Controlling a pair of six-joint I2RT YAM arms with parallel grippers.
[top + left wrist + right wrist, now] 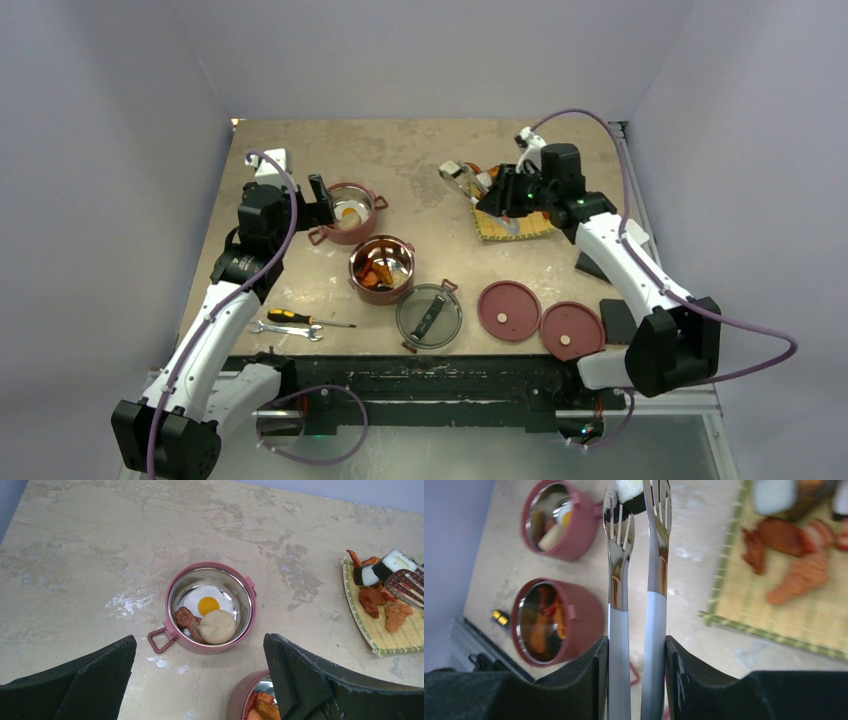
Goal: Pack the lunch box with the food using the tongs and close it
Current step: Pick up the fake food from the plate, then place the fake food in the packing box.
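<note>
right hand point(636, 652) clenched on the tongs point(618, 570). their tips pinch a white-and-dark roll point(629, 492), half cut off by the frame edge, over the worktop point(694, 580) between the far bowl point(574, 545) and the blurred mat point(774, 625). left hand point(200, 680) released, fingers spread wide near the far bowl. from its wrist view the near bowl point(586, 620) shows only as a sliver.
</note>
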